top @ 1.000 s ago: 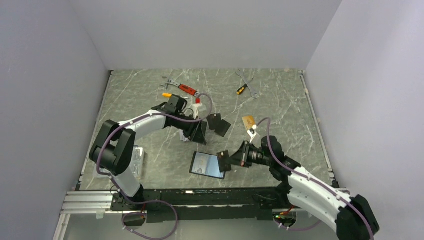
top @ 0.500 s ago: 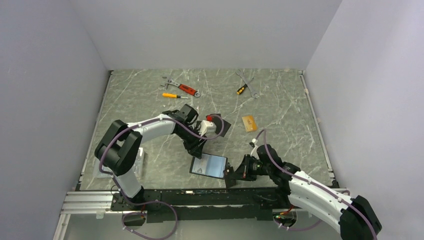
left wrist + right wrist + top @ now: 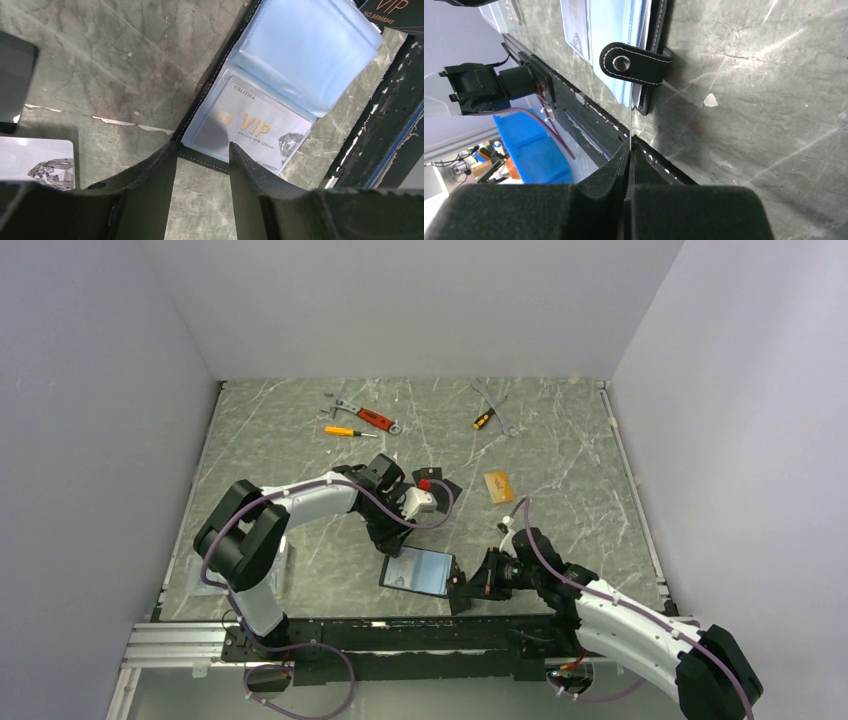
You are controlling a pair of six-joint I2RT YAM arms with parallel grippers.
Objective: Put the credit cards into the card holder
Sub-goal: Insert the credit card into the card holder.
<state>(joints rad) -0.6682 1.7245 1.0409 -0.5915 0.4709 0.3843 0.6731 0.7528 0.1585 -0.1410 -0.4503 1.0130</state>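
Though open, card holder (image 3: 420, 572) lies lengthwise left-right.

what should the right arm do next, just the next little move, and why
Probably ease the right gripper forward: the thin black VIP card it pinches sits by the open edge of the black leather folding card holder, where one clear sleeve looks empty while the other holds a silver VIP card.

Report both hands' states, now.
Left hand: open, holding nothing.
Right hand: shut on a thin credit card, seen edge-on.
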